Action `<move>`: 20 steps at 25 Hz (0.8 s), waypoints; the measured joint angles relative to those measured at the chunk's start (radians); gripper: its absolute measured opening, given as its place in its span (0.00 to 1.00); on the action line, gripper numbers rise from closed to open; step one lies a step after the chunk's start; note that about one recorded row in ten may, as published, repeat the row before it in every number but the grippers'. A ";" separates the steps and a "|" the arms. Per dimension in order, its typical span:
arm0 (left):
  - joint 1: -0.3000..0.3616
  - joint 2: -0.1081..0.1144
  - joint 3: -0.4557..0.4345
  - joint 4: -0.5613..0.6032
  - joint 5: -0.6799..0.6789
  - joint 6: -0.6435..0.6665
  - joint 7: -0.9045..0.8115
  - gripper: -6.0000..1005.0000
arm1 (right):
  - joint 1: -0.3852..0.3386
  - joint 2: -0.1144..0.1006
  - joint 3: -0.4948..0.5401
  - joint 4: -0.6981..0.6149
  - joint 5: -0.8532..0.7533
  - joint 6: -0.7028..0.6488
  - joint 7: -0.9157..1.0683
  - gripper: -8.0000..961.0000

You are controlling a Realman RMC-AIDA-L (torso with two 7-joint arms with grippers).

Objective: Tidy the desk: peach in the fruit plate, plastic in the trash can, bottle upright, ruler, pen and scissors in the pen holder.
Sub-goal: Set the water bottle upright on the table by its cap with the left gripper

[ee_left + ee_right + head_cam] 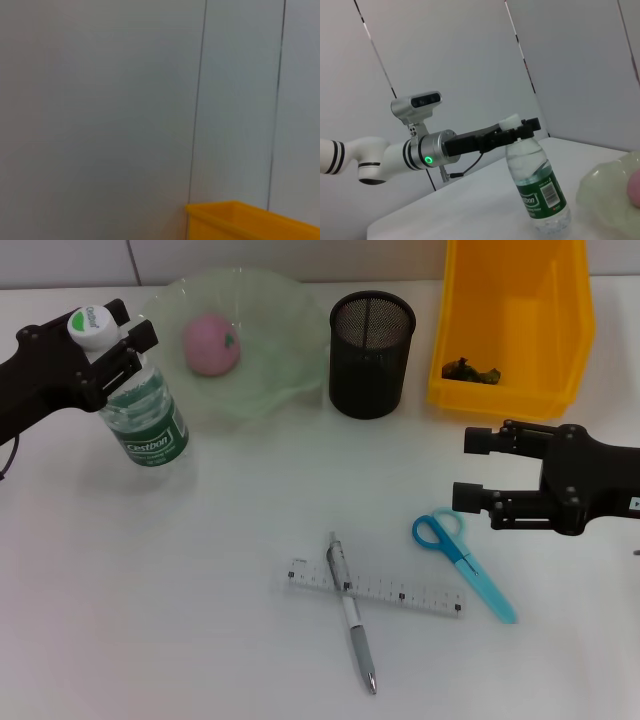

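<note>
bottle could tip on release

the bottle (145,415) stands on the table beside the fruit plate (262,390), and looks slightly tilted, though the angle is hard to judge. the left gripper (118,348) reaches in level from the side, fingers pinching its neck under the cap; a sideways pull on letting go may topple it. the right gripper (470,468) hovers above the scissors (462,562), fingers spread.
</note>
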 joint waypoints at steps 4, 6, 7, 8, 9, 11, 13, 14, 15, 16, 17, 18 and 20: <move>0.000 -0.001 0.005 0.003 0.000 -0.040 0.021 0.43 | 0.007 -0.001 -0.001 0.014 0.000 0.000 -0.002 0.86; 0.000 0.000 0.005 0.009 0.000 -0.044 0.021 0.43 | 0.008 -0.001 -0.001 0.014 0.000 0.000 -0.008 0.86; 0.001 -0.002 0.006 0.025 0.008 -0.057 0.022 0.43 | 0.009 -0.001 -0.001 0.014 0.000 0.001 -0.012 0.86; 0.002 -0.004 0.006 0.032 0.014 -0.064 0.022 0.43 | 0.009 -0.001 -0.001 0.014 0.000 0.001 -0.012 0.86; 0.002 -0.007 0.005 0.037 0.019 -0.071 0.022 0.43 | 0.009 -0.001 -0.001 0.015 0.000 0.002 -0.013 0.86; 0.002 -0.011 0.003 0.044 0.029 -0.082 0.022 0.43 | 0.010 -0.001 -0.001 0.020 0.000 0.003 -0.013 0.86; 0.002 -0.023 0.003 0.061 0.052 -0.115 0.022 0.43 | 0.012 -0.001 -0.002 0.025 0.000 0.003 -0.014 0.86; 0.002 -0.026 0.003 0.067 0.060 -0.124 0.023 0.43 | 0.013 -0.001 -0.002 0.027 0.000 0.003 -0.014 0.86; 0.002 -0.029 0.003 0.074 0.068 -0.129 0.024 0.43 | 0.013 -0.001 -0.003 0.029 0.000 0.003 -0.014 0.86; 0.003 -0.035 0.002 0.083 0.074 -0.132 0.028 0.43 | 0.014 -0.002 -0.004 0.030 0.000 0.003 -0.014 0.86; 0.003 -0.035 0.002 0.083 0.074 -0.132 0.028 0.43 | 0.014 -0.002 -0.004 0.033 0.000 0.003 -0.014 0.86; 0.005 -0.041 0.001 0.091 0.079 -0.134 0.036 0.43 | 0.014 -0.002 -0.004 0.033 0.000 0.003 -0.014 0.86; 0.010 -0.053 0.001 0.100 0.079 -0.142 0.054 0.43 | 0.014 -0.002 -0.004 0.038 0.000 0.003 -0.016 0.86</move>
